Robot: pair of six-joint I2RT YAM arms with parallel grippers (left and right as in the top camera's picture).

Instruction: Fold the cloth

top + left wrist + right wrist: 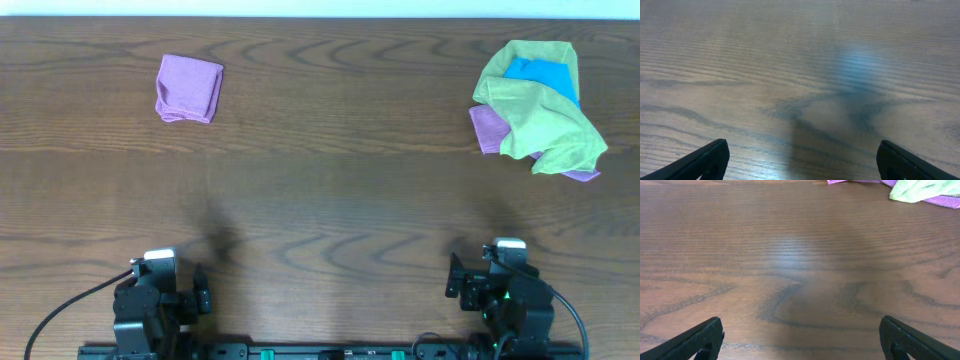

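The cloth (555, 135), lime-green, lies crumpled on top of a heap at the far right of the table. Its edge shows at the top of the right wrist view (912, 190). A greener fold (525, 55) behind it wraps a blue cloth (545, 75). I cannot tell whether that fold is a separate cloth. My left gripper (200, 292) (802, 160) is open and empty at the near left edge. My right gripper (458, 283) (801, 337) is open and empty at the near right, well short of the heap.
A purple cloth (488, 128) (945, 201) lies under the heap and sticks out at its left and front. Another purple cloth (188, 88), folded into a square, lies at the far left. The table is dark wood (330, 180).
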